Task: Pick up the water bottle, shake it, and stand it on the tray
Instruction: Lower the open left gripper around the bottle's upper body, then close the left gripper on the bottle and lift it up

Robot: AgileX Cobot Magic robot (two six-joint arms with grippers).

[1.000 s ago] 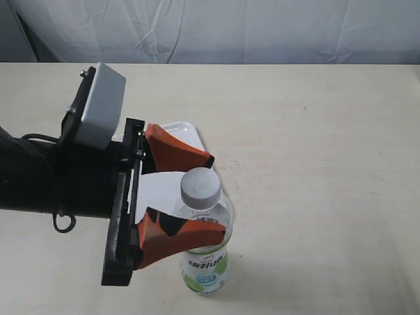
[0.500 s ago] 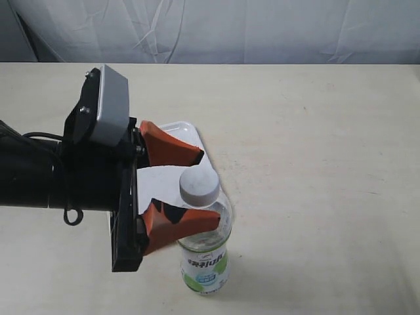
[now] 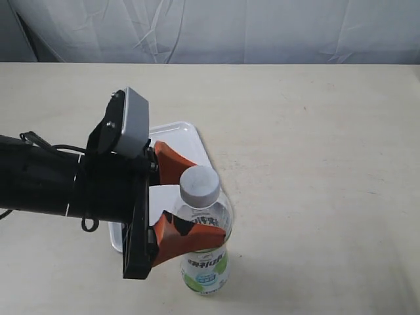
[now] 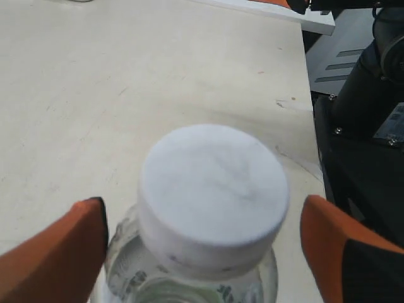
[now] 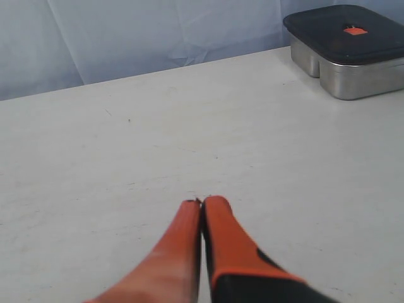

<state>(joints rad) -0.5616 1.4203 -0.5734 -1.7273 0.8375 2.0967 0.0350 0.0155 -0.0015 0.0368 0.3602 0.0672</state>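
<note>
The water bottle stands upright on the bench, its white cap on and its white-and-green label facing the exterior camera. The tray lies flat just beside the bottle, on the side from which the left arm reaches in, and much of it is hidden under that arm; the bottle's foot is on the bench itself, off the tray. The left end effector is spread wide around the bottle at the height of its shoulder and neck, with one orange finger on the tray side of the bottle and the other on the opposite side. In the left wrist view the cap fills the middle between the two fingers; one finger stands clear of the bottle, while the other is close by its shoulder, and contact cannot be made out. The right end effector has its fingers pressed together with nothing between them, above bare bench, and a lidded metal container sits well beyond its tips.
</note>
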